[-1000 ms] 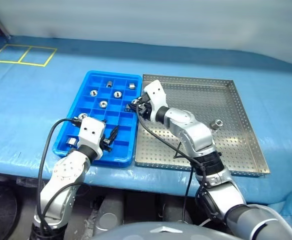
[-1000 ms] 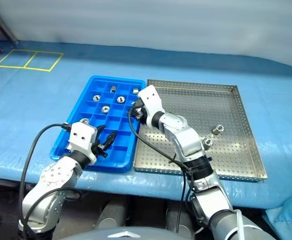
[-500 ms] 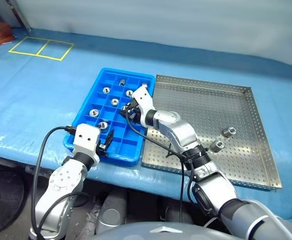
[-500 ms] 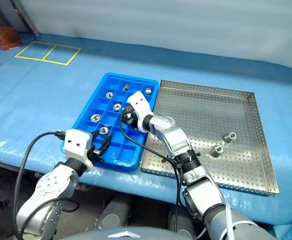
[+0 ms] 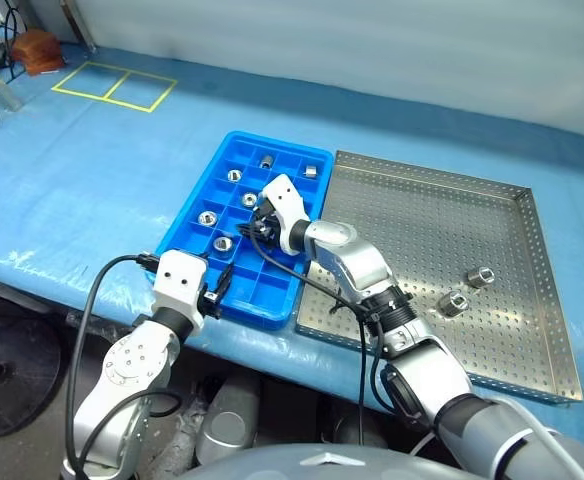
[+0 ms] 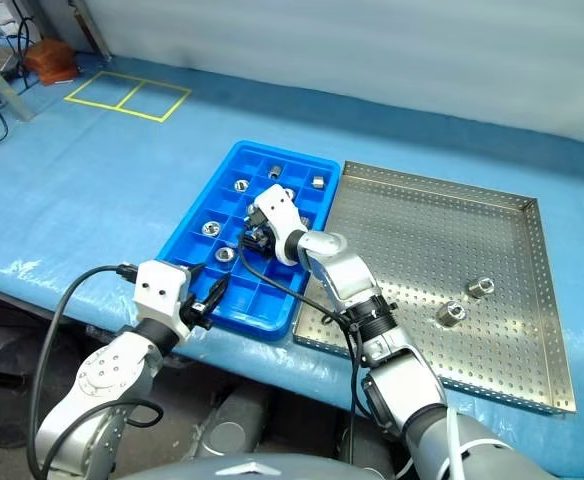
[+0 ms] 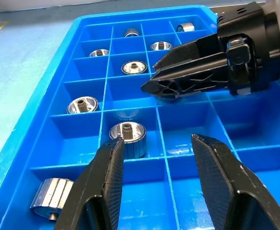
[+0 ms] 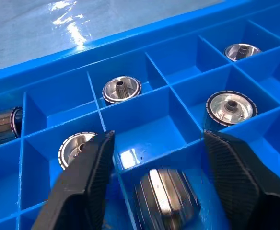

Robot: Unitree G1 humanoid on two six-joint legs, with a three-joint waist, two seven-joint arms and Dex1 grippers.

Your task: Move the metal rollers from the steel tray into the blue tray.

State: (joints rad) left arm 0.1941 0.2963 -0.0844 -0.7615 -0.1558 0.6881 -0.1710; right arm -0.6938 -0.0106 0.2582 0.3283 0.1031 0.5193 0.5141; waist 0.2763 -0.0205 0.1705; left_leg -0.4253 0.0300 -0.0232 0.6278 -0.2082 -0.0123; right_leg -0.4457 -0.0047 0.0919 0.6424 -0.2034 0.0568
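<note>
We had the right gripper over the blue tray, jaws spread, one roller lying in the cell between them (not pinched). Left gripper sat at the tray's near end, jaws apart, empty. Two rollers remained on the steel tray.

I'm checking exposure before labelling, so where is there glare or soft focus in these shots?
Right wrist view: bright glare on the table cover and a glint on the blue tray floor; the nearest roller looks soft. Left wrist view: sharp, with evenly lit rollers. Head views: even light.
</note>
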